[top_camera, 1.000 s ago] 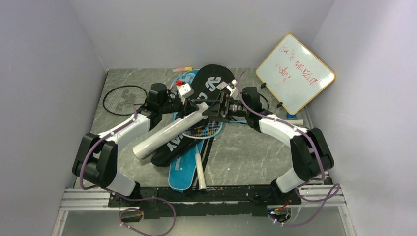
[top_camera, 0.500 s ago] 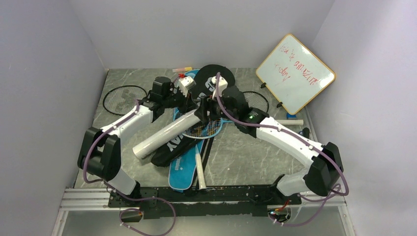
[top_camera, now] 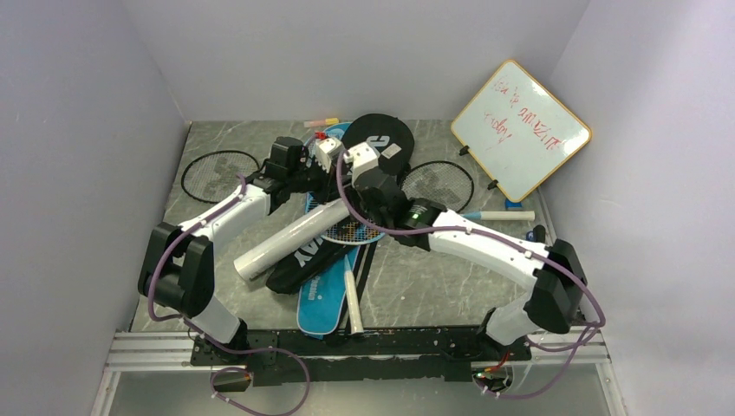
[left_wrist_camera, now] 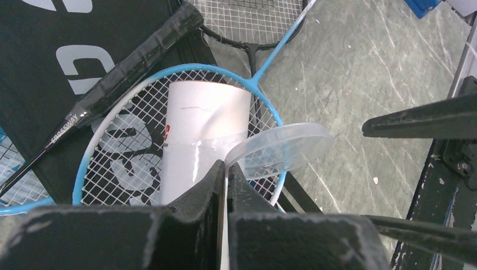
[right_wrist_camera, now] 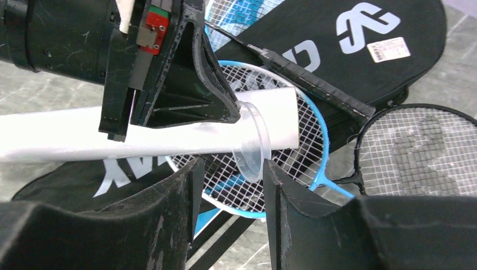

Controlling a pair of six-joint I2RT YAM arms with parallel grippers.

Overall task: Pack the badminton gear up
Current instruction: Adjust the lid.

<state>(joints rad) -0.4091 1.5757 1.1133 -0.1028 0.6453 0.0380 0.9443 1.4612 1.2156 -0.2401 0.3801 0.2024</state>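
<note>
The left fingers [left_wrist_camera: 225, 166] are clamped together on the rim of a clear lid [left_wrist_camera: 279, 149], which is held near the end of the white tube [left_wrist_camera: 205, 121]. The tube is laid across the strings of the light-blue racket [left_wrist_camera: 121, 140], itself rested on the black bag [right_wrist_camera: 315, 39]. The blue bag [top_camera: 321, 303] is seen beneath, on the worktop [top_camera: 433, 277]. The right fingers [right_wrist_camera: 230, 169] are spread apart, with the lid's lower edge seen between them; contact cannot be told. A black racket [right_wrist_camera: 427, 152] is laid flat beside the black bag.
</note>
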